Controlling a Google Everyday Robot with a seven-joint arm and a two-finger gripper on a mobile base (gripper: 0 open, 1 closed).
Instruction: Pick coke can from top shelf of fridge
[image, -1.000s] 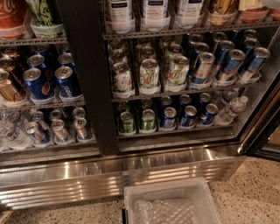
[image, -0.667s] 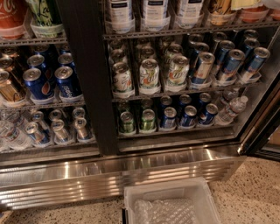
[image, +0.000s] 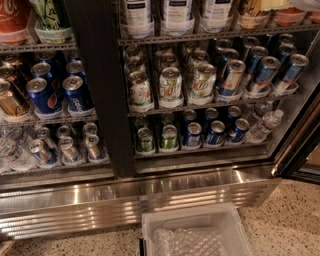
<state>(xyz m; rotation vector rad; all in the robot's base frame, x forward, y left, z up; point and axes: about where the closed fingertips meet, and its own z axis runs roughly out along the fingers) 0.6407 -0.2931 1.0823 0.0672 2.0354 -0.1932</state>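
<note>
Looking into the fridge (image: 95, 100): coke can (image: 12, 20) is sitting far left on the top shelf (image: 31, 48), in a clear tray. Near me, white bin (image: 190, 214) is holding crinkled clear plastic. My gripper's out of view, so can't tell its state.

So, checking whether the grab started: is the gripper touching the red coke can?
Cannot tell. The camera view shows no gripper, and the coke can is cut off at the picture's top-left corner.
</note>
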